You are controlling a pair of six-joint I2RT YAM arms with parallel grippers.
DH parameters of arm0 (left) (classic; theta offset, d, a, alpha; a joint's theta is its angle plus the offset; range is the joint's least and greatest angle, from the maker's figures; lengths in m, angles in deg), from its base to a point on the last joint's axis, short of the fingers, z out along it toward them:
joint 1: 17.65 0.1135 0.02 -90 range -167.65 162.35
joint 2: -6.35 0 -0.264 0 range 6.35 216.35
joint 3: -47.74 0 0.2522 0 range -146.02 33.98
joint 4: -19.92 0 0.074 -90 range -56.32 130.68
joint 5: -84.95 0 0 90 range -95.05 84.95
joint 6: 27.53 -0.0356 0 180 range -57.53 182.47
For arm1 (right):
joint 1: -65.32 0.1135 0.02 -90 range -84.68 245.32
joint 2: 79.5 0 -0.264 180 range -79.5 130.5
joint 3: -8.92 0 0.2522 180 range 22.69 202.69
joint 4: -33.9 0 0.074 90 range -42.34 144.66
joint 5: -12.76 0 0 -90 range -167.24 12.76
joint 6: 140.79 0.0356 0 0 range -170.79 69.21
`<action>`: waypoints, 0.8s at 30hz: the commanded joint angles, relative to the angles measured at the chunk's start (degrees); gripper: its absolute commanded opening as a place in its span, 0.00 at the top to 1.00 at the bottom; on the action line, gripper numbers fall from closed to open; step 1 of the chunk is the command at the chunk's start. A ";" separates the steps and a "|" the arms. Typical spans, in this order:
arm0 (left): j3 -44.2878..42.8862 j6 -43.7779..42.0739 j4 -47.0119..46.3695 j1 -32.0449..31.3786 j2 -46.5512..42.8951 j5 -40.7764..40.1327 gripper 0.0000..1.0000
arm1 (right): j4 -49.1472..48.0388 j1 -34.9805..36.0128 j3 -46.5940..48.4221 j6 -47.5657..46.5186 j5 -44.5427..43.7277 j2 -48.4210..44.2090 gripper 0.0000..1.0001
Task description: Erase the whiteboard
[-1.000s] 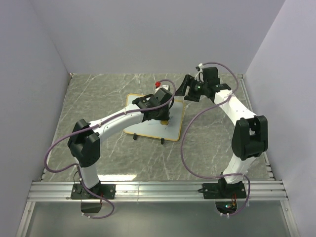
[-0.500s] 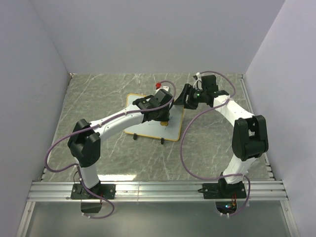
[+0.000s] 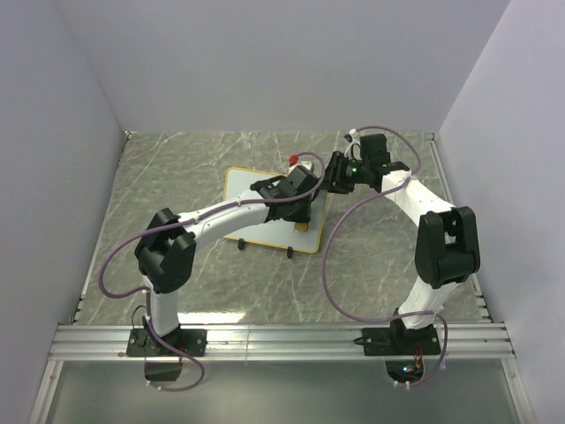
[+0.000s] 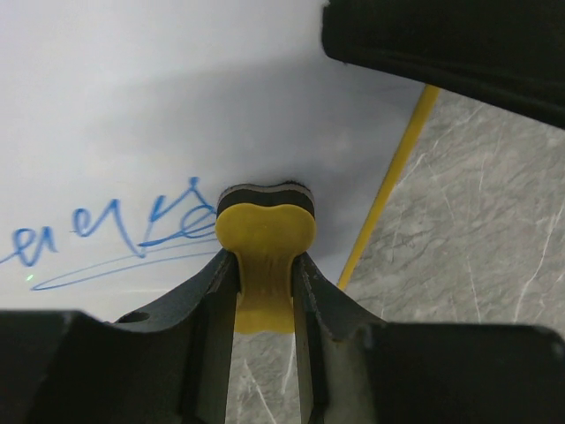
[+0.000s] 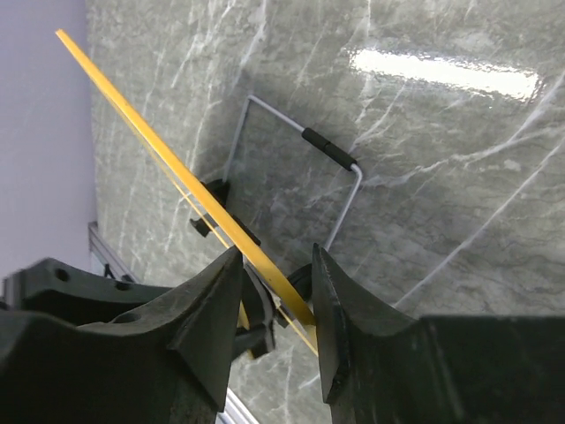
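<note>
Left wrist view: left tool clamps a yellow eraser onto the whiteboard at its near-right corner, so wiping seems underway. The next move should sweep across the blue scribbles. Right tool straddles the frame; whether it grips, I cannot tell.

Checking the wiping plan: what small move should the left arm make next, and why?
Probably slide the eraser, clamped in the left gripper, sideways across the blue scribble on the whiteboard: that writing is unerased and starts right at the eraser's edge.
</note>
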 commanded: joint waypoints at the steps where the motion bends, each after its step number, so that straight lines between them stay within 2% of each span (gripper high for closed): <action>1: -3.90 -0.01 -1.82 -1.50 1.85 0.98 0.99 | 0.38 -0.01 -0.65 -1.56 -0.91 -2.43 0.58; 11: -6.19 0.08 -2.79 -3.08 4.40 0.19 1.00 | 1.53 0.07 -1.80 -3.15 -1.97 -2.52 0.73; 12: -6.10 0.08 -2.88 -3.08 4.66 -0.07 1.00 | 1.70 0.07 -1.80 -3.23 -1.80 -2.34 0.76; 13: -5.84 0.08 -3.05 -3.17 4.67 -0.68 1.00 | 1.79 -0.01 -1.71 -3.32 -1.53 -2.25 0.84; 17: -2.68 0.78 -6.03 -3.26 3.18 -3.49 1.00 | 2.93 0.07 -1.45 -3.94 -1.27 -2.25 0.92; 19: -0.40 0.95 -7.35 -3.26 2.12 -5.77 1.00 | 3.81 0.07 -1.18 -4.81 -1.35 -2.25 1.00; 24: 4.88 2.54 -13.76 -3.26 0.01 -10.79 1.00 | 5.22 0.07 -1.09 -5.61 -1.18 -2.25 1.00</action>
